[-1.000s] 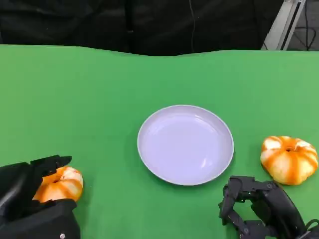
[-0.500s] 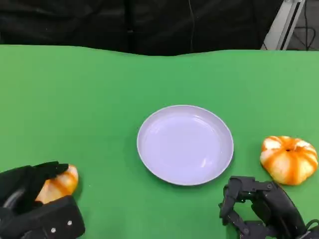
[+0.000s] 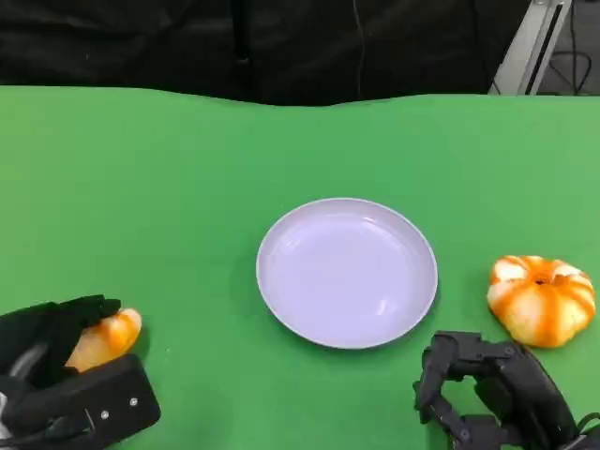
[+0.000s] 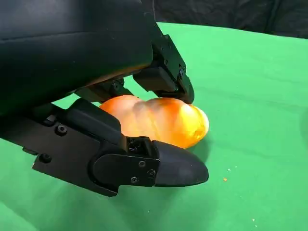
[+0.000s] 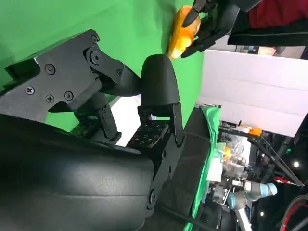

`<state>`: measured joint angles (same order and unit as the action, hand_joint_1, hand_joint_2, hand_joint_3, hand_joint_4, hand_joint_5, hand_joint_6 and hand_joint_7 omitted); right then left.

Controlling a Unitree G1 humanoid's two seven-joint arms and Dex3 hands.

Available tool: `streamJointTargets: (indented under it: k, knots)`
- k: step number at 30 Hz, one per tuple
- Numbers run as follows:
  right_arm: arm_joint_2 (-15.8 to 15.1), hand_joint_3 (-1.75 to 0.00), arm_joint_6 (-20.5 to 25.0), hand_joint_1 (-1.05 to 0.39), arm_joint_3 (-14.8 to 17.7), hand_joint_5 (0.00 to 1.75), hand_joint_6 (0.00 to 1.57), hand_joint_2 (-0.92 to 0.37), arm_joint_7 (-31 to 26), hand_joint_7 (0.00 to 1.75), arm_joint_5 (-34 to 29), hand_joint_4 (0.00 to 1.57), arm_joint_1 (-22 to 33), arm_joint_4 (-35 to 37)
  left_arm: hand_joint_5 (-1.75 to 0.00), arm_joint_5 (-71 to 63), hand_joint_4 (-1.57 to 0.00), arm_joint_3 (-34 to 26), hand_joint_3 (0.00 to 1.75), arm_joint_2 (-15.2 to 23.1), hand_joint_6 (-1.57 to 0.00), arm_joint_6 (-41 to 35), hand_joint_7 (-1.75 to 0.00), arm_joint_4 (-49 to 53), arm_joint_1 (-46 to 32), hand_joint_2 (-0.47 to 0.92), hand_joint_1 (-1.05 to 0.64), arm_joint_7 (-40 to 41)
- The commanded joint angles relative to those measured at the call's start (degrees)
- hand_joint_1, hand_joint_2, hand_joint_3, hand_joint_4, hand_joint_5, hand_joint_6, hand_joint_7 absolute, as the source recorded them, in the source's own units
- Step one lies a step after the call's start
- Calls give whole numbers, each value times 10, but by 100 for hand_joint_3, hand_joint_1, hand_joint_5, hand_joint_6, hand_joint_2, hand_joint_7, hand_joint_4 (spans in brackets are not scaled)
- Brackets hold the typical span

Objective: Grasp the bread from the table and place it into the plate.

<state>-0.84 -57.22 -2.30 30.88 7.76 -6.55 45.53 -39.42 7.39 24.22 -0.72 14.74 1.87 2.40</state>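
Currently I read the left hand (image 3: 66, 375) as open around a bread roll (image 3: 105, 337), well to the left of the plate (image 3: 347, 272) and nearer the robot than the plate. From the head view, black fingers (image 3: 80, 312) reach over the top of that roll and a black part of the hand lies across its near side, so part of the orange crust shows between them. From the left wrist view, the same roll (image 4: 159, 120) sits between an upper finger (image 4: 163, 79) and a lower one, not yet gripped. I cannot tell from either view whether the roll rests on the green bench (image 3: 187, 187) or is lifted slightly off it.

The plate is round, pale and shallow, and it lies flat on the bench. I see nothing inside it.

A second bread roll (image 3: 542, 300), orange with pale stripes, lies on the bench well to the right of the plate. It is apart from the plate rim.

The right hand (image 3: 492, 394) sits below and to the right of the plate, near the second roll but not touching it. Its fingers are curled inward with nothing between them. From the right wrist view, that hand (image 5: 144, 101) shows bent fingers holding nothing.
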Motion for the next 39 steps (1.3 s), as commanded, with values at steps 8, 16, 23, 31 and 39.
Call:
streamJointTargets:
  k: [8,16,23,31,39]
  knots:
    - [-9,-101,-1,-13,5,160,85,-57,-1,130,7,82,1,-6,0,48,-73,7,0,24,-71,-14,-1,17,-6,83,-30,-44]
    - [-8,-100,-3,-11,4,160,85,-58,-1,129,8,82,1,-7,0,49,-69,11,1,31,-73,-34,-1,-8,-13,83,-16,-62]
    - [-7,-101,-2,-11,5,160,86,-57,-2,128,8,82,1,-6,-7,46,-82,21,1,36,-84,-46,-5,-23,-16,85,-20,-69]
    - [-6,-101,-4,-10,5,160,86,-58,0,128,11,82,0,-6,-157,62,-66,13,26,20,-89,-3,-91,14,-13,92,-18,3]
    - [-6,-101,-3,-10,5,159,86,-58,2,128,15,82,0,-7,-175,69,-63,11,30,8,-59,0,-162,33,-4,92,-18,24]
